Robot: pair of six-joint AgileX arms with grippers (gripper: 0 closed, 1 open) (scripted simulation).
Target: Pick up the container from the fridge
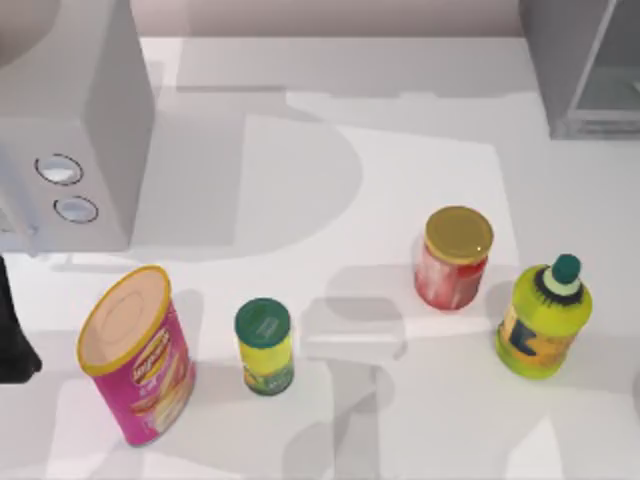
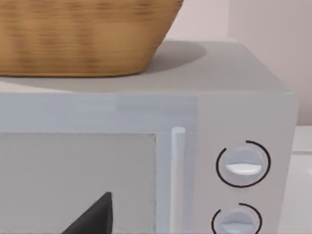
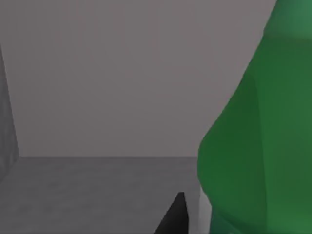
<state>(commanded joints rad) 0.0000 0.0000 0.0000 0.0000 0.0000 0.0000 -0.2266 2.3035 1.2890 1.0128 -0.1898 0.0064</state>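
— While looking from the right wrist: inside the fridge [image 3: 97, 73], with grey walls and a grey floor. At the right of the frame, the container [image 3: 263, 146], big and green, just beside the dark tip of the right pincer [image 3: 174, 218].

— Holding it? Wide or narrow?

— Cannot tell.

— And from above?

— On the surface [image 1: 300, 180]: a yellow-green bottle [image 1: 545, 318] at the right, a red jar [image 1: 455, 257] beside it, a small can [image 1: 264, 346] and a pink tube [image 1: 135, 355] lower left. Left arm [image 1: 12, 335] parked at the left edge, near the box with two knobs [image 1: 70, 150].

green container [image 3: 258, 136] close up | grey fridge floor [image 3: 97, 195] and back wall [image 3: 122, 73] behind
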